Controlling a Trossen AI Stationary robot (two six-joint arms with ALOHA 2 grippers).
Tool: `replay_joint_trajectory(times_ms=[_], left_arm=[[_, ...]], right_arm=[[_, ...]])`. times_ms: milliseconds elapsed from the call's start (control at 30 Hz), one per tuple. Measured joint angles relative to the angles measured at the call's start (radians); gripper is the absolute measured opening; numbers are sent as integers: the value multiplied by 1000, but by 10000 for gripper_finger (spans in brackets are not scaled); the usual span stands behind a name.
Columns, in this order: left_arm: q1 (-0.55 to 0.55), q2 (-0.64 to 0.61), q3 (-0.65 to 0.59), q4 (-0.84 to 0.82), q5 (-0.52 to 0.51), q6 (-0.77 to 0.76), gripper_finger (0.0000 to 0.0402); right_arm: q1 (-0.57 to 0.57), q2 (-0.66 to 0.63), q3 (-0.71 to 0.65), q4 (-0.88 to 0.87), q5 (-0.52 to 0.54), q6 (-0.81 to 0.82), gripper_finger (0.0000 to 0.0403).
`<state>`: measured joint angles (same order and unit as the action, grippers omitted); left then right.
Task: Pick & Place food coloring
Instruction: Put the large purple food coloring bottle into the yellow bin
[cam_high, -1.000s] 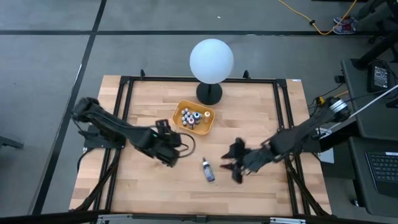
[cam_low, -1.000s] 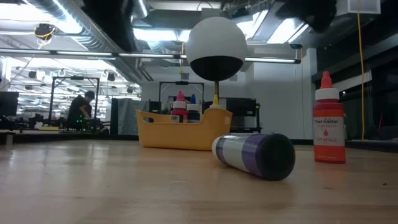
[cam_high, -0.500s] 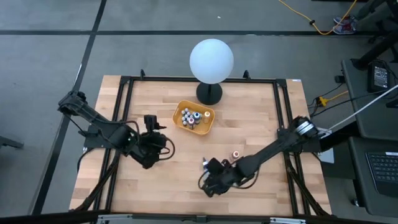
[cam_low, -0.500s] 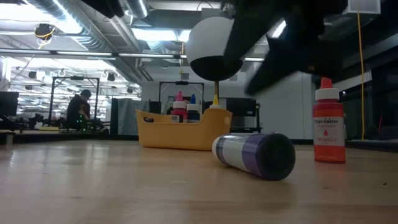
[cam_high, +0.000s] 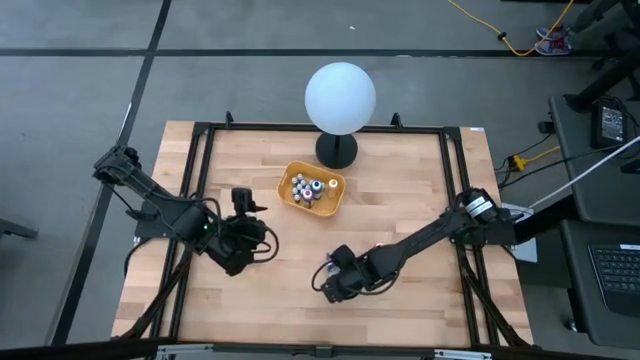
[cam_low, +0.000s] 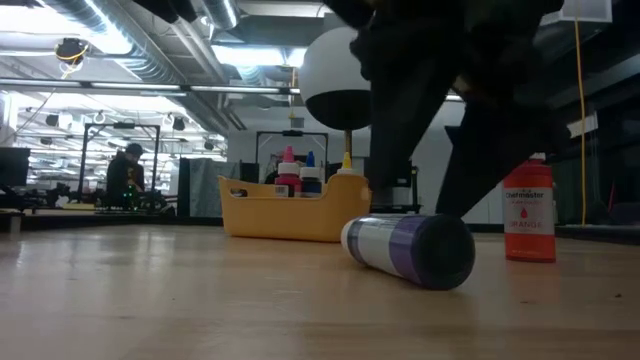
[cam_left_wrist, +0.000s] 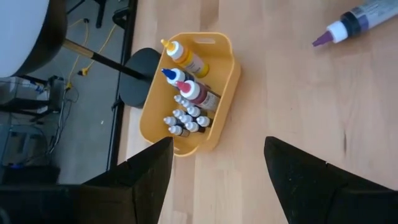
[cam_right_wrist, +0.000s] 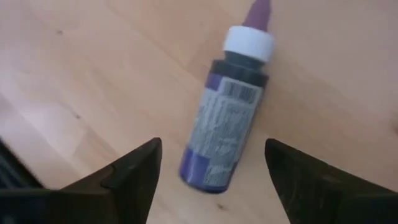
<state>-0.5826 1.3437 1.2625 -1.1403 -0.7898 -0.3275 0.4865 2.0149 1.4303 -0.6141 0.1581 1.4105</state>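
Observation:
A purple food coloring bottle (cam_right_wrist: 225, 130) lies on its side on the wooden table, white cap and purple tip pointing away from my right gripper; it also shows in the low view (cam_low: 410, 248). My right gripper (cam_right_wrist: 214, 186) is open and hangs just above the bottle's base end, one finger on each side, touching nothing. In the high view my right gripper (cam_high: 325, 283) covers the bottle. An orange bottle (cam_low: 528, 215) stands upright behind it. My left gripper (cam_high: 245, 207) is open, left of the yellow tray (cam_high: 335, 198).
The yellow tray (cam_left_wrist: 221, 93) holds several small bottles and stands at the table's middle, toward the far edge. A white globe lamp (cam_high: 340, 95) on a black base stands behind it. A black frame runs along the table's edges. Bare wood lies around the purple bottle.
My right gripper has moved toward the table's left and near edge, away from the upright orange bottle, and come down over the lying purple bottle. My left arm has drawn back toward the left edge. Neither bottle has moved.

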Motion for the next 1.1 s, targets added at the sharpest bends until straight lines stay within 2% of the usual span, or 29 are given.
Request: replay_joint_trajectory(times_ms=[267,433,600,733,967,1100], left_arm=[[-39,0,0,0,3,-19,249],[-41,1,0,6,2,-19,249],[-41,1,0,13,-1,-18,249],[-41,1,0,14,-1,-18,249],[-40,1,0,14,12,-19,249],[-33,1,0,14,44,-45,249]], right_arm=[[-4,50,0,19,-26,1,272],[-7,92,4,29,-80,1,272],[-6,101,4,30,-81,0,269],[-5,102,3,24,-70,-1,234],[-5,107,2,59,-77,-5,120],[-4,107,13,107,-82,-58,118]])
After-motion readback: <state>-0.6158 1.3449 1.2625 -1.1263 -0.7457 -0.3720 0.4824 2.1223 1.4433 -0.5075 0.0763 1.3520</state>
